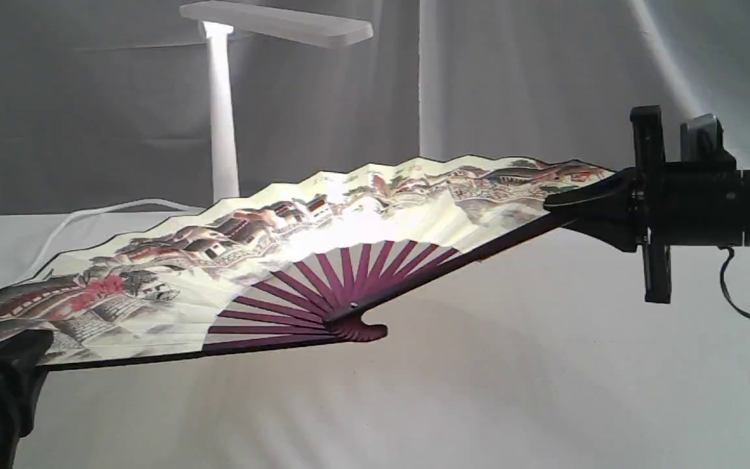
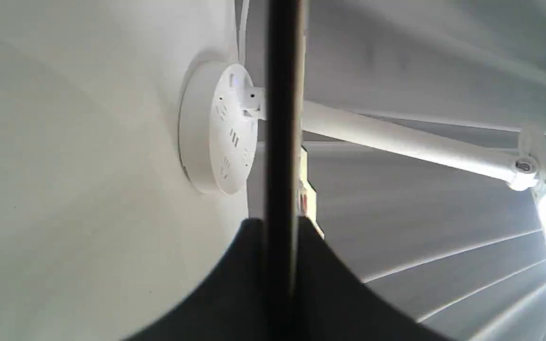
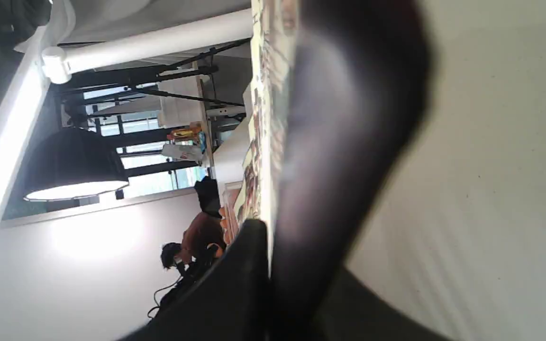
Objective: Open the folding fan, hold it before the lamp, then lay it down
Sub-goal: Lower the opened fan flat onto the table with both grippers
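Fully spread folding fan (image 1: 232, 257), pinched endwise by left gripper (image 1: 13, 352) and right gripper (image 1: 580, 195), lamp (image 1: 222, 117) behind

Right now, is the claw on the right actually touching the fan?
Touching. The exterior view shows the right gripper clamped over the outer rib of the folding fan, with no gap between them.

A grey cloth backdrop (image 1: 88, 98) is hung behind the scene in long soft folds, and a pale streak of light (image 1: 665, 62) is cast across its upper right part. The tabletop (image 1: 512, 391) is covered with a white, faintly wrinkled cloth. In the right wrist view a wider room is seen beyond: a black dome-shaped studio light (image 3: 71, 163) is lit, windows (image 3: 147, 125) are crossed by dark bars, and a pale wall (image 3: 88, 274) is brightened near the dome.
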`<state>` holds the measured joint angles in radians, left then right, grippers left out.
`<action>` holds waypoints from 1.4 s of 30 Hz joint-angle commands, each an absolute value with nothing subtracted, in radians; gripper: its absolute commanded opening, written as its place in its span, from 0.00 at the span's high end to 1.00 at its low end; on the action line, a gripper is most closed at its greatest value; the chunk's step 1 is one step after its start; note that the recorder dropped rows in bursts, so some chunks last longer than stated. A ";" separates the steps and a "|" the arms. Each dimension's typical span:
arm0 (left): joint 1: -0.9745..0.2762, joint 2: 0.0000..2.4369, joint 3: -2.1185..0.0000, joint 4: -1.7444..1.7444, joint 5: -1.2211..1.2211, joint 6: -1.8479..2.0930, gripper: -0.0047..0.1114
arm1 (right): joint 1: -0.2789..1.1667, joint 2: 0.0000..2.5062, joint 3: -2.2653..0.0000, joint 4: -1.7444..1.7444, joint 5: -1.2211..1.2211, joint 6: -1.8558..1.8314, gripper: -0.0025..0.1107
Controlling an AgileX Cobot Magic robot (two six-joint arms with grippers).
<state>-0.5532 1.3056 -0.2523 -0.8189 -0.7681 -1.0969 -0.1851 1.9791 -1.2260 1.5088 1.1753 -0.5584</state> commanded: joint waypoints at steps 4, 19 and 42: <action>-0.534 1.365 -0.276 -0.857 -0.795 -1.106 0.96 | -0.245 1.997 -1.222 1.494 1.071 -0.593 0.98; -0.534 1.566 -0.459 -0.791 -0.648 -1.108 0.96 | -0.338 1.997 -1.222 1.373 1.031 -0.586 0.98; -0.534 1.716 -0.490 -0.722 -0.607 -1.233 0.85 | -0.338 1.997 -1.222 1.291 0.953 -0.556 0.98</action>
